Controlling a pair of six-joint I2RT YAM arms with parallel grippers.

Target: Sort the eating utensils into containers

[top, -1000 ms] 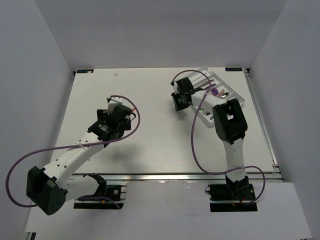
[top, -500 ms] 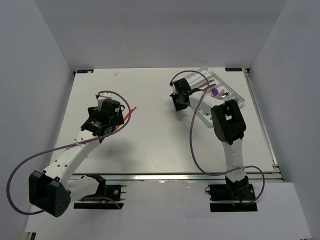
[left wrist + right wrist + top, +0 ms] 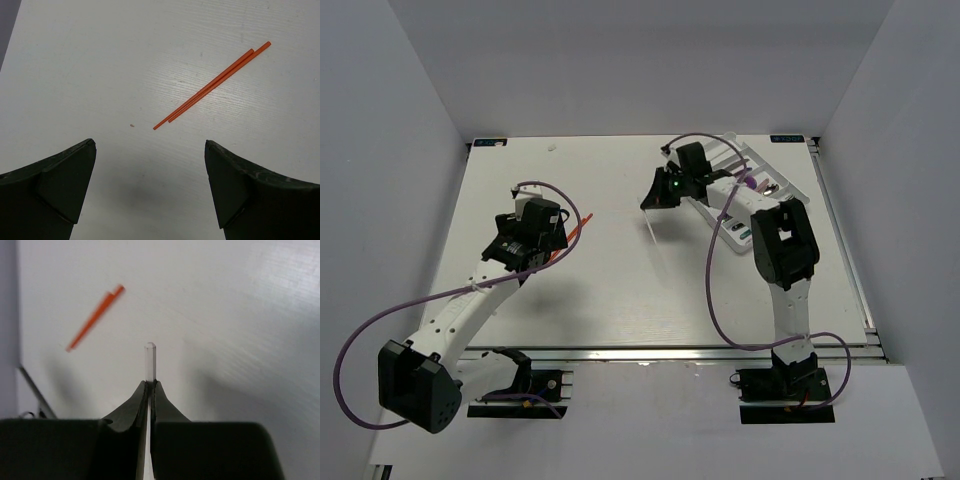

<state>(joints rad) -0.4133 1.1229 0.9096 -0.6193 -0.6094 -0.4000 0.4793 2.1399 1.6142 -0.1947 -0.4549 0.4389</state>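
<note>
Our right claw (image 3: 150, 386) is pinched tight on a thin pale stick (image 3: 150, 360). The stick's end stands out just past the fingertips, and we cannot tell what kind of utensil it is. In the overhead view this claw (image 3: 650, 202) hangs over the worktop (image 3: 620, 290) towards the far edge, right of the middle. It is just off the near-left side of the white tray (image 3: 782, 174), which sits skewed in the far right corner. A purple-handled utensil (image 3: 748, 186) lies in one of the tray's compartments. We cannot make out which one, nor what else lies there.

Our left claw (image 3: 150, 145) is spread wide with nothing between its fingers (image 3: 65, 185), and it looks down on bare tabletop. Just beyond it, a pair of orange chopsticks (image 3: 212, 85) lies flat with the two sticks side by side and touching. From overhead, this claw (image 3: 535, 240) is over the left half of the worktop. The chopsticks (image 3: 582, 226) show at its right side, well apart from the tray.
</note>
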